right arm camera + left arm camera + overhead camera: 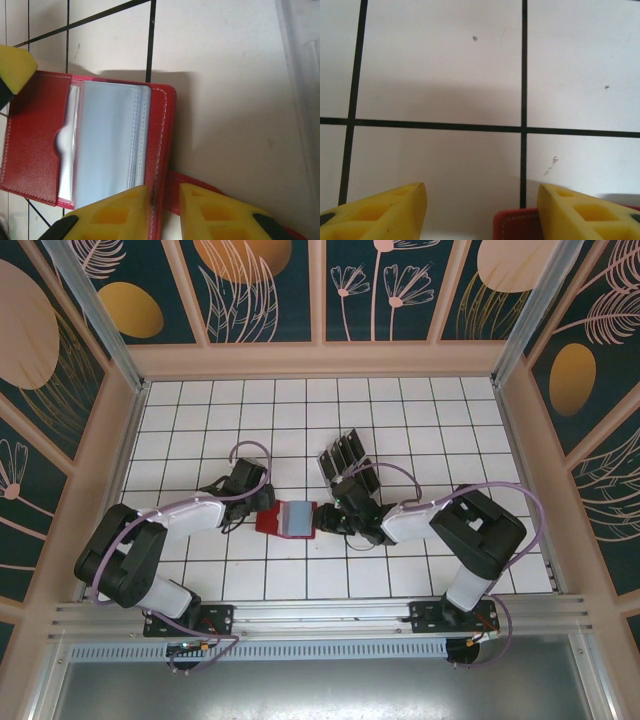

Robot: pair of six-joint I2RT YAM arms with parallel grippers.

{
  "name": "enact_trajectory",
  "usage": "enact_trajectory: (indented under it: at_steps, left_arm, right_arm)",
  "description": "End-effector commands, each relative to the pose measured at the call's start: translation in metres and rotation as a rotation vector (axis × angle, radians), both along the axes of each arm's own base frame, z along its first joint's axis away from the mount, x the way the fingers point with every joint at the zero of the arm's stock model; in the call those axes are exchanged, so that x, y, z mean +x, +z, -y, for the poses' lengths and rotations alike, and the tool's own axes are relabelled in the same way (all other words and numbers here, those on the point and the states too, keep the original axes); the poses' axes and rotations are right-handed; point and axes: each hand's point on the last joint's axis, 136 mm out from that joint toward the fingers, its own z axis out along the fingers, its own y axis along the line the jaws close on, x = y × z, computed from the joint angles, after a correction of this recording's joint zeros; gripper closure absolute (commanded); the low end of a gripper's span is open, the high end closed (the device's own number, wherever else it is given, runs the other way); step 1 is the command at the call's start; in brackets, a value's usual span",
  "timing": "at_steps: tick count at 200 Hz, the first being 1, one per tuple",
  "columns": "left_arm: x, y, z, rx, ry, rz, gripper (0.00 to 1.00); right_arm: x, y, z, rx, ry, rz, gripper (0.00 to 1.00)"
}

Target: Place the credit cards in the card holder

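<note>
The card holder (270, 523) lies open on the tiled table, red with grey-blue pockets (107, 145) facing up. My right gripper (325, 521) is at its right side. In the right wrist view the right gripper (165, 192) is partly open around the card holder's red right edge (161, 150). My left gripper (258, 506) is at the left side, open. In the left wrist view the left gripper (482, 192) has a red corner (517, 225) of the holder beside its right finger. The credit cards (343, 453), black, stand in a rack behind the right gripper.
The clear plastic rack (300, 75) sits just right of the wallet, close to my right wrist. A yellow fingertip (15, 67) of the left gripper sits at the wallet's far corner. Wooden walls (320, 360) ring the white tiled table (200, 420).
</note>
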Motion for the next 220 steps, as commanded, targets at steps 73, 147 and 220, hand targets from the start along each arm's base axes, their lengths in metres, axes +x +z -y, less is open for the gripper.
enact_trajectory:
  at_steps: [73, 147, 220]
  left_arm:
    - [0.0, 0.062, 0.018, -0.085, -0.081, 0.097, 0.37]
    - [-0.027, 0.039, 0.018, 0.005, -0.107, 0.058, 0.38]
    - [-0.043, 0.004, -0.006, 0.121, -0.049, 0.002, 0.44]
  right_arm:
    - [0.002, 0.062, -0.007, 0.091, 0.039, 0.078, 0.71]
    - [0.006, 0.085, -0.016, 0.097, 0.053, 0.114, 0.7]
    - [0.011, 0.041, -0.036, 0.041, 0.075, 0.063, 0.7]
